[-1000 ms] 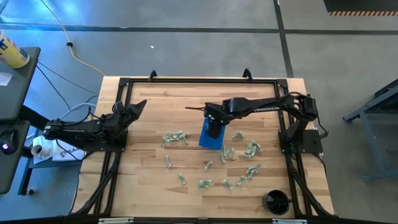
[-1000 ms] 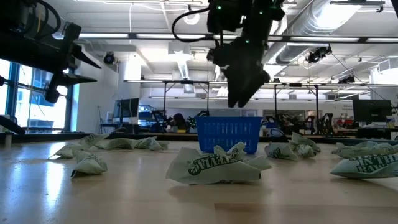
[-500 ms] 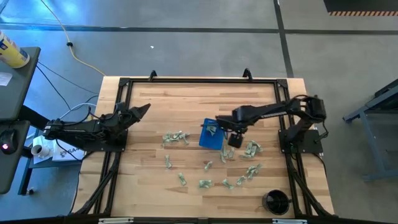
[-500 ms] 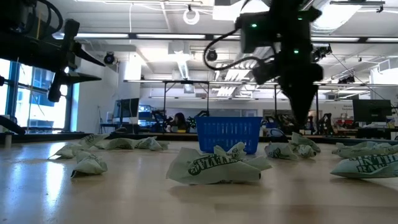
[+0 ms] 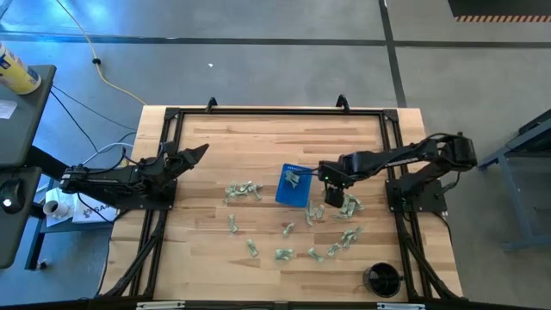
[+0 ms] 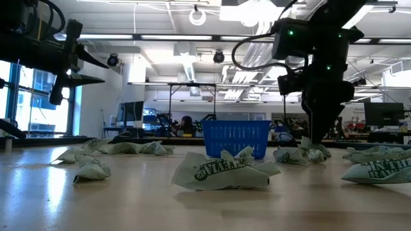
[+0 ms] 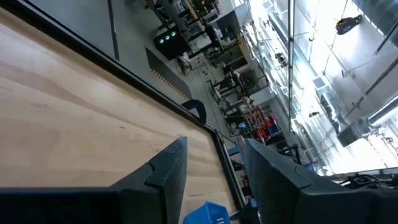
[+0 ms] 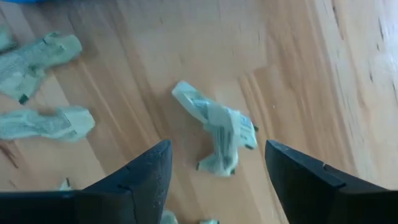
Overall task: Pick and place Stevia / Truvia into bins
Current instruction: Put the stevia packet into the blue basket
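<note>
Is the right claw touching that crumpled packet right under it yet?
Apart. The right wrist view shows the right claw open, bare wood between each finger and the packet.

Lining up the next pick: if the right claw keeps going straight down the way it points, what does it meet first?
Most likely the crumpled Stevia sachet lying between the open fingers of the right claw. Nothing shows between them, though how far above it the claw hangs is unclear.

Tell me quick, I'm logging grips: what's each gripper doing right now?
Left gripper: open, empty, parked at the table's left edge.
Right gripper: open, empty, above a sachet beside the blue bin.
</note>
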